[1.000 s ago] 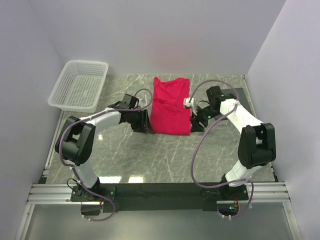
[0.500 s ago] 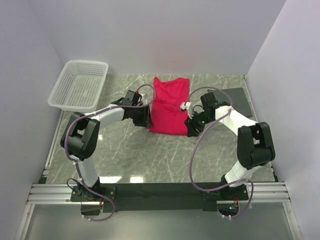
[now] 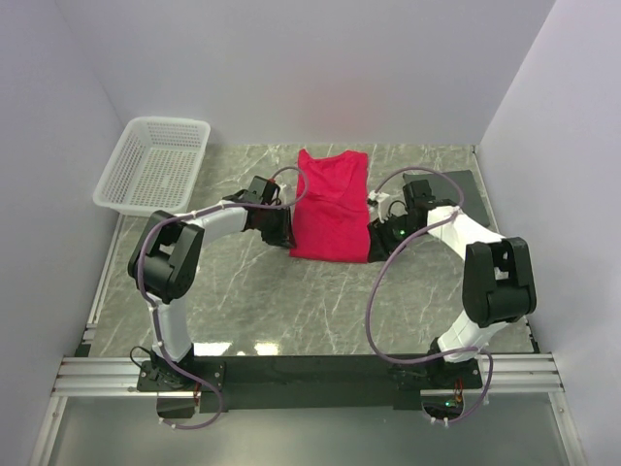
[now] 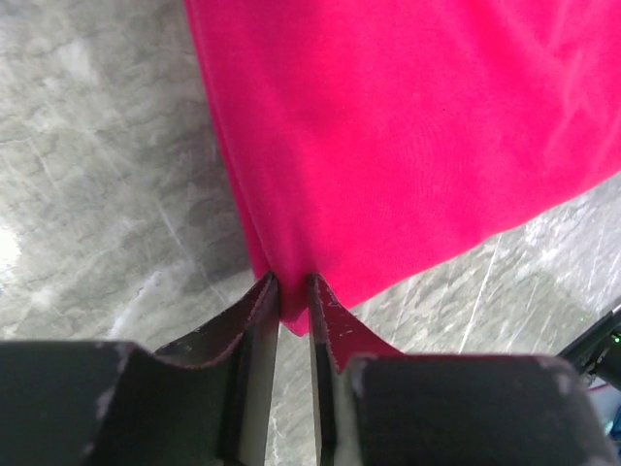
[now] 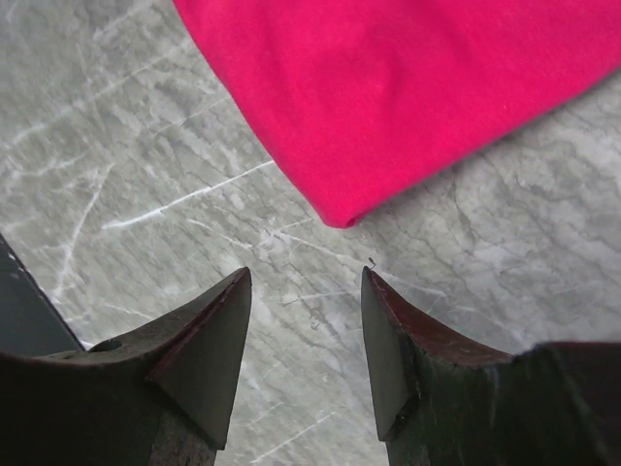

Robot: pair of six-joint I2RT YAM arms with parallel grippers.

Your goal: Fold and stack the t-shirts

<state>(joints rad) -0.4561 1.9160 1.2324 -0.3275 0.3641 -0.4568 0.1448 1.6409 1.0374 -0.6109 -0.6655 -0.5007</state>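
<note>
On table (image 3: pixel 291 301) centre, left gripper (image 4: pixel 294 291) fingers pinch near-left corner of t-shirt (image 3: pixel 330 209). Right gripper (image 5: pixel 306 282) fingers spread, just short of near-right corner. T-shirt flat, folded narrow, between arms. Basket (image 3: pixel 167 122) far left.

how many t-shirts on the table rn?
1. A crimson-red soft fabric t-shirt lies partly folded in the middle of the grey marble-patterned table. Another could be hidden beneath it.

No text, label, brand, number or sign can be read on anything here.
</note>
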